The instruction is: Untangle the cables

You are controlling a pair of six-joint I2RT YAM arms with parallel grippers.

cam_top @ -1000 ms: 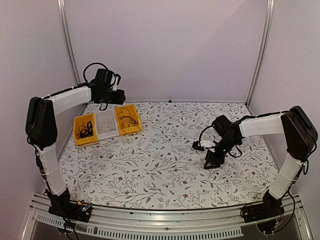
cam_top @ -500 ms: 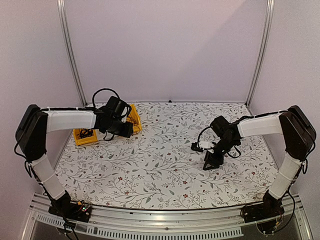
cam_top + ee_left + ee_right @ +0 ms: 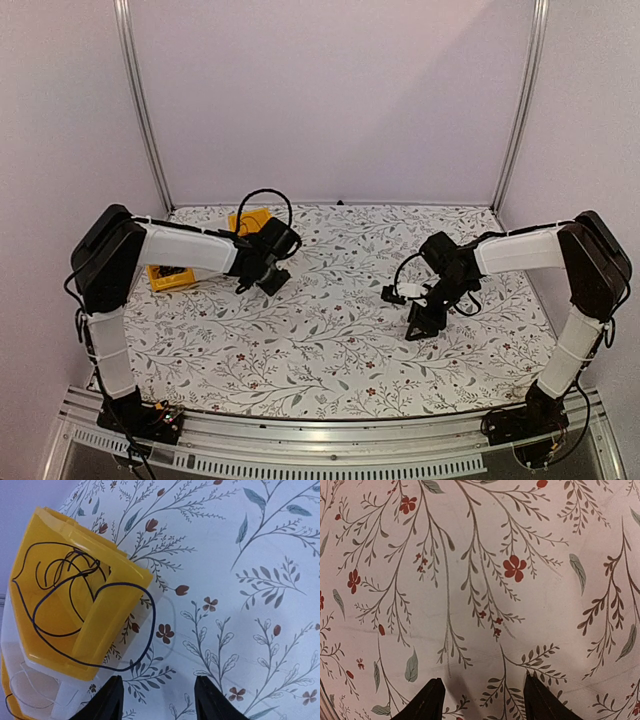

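At the far left of the desk [image 3: 340, 350], which is covered in a floral print, a yellow bin [image 3: 163, 279] sits partly hidden under the left arm's white forearm. A dark tangle of cables [image 3: 174, 270] shows inside it. Just to its right the left gripper [image 3: 157, 680] hangs over the cloth, its fingers [image 3: 112, 700] apart with only printed cloth between them. The left wrist view looks onto a second yellow bin [image 3: 102, 630] just beyond those fingers. A thin black cable [image 3: 81, 571] lies in loose coils on that bin's floor. One wide loop of it spills over the wall facing the gripper and sticks out in the air above the desk. Against the left side of this bin stands a pale see-through bin [image 3: 37, 680]; a faint thin wire shows in it, too dim to describe further. In the top view a far corner of the second yellow bin pokes out behind the left wrist

Well to the right, on the right half of the desk, the right gripper [image 3: 482, 679] points down, low over the cloth. Its fingers [image 3: 427, 702] stand apart and hold nothing; between them lie only the leaves and red flowers of the print. Whether the tips touch the cloth cannot be told
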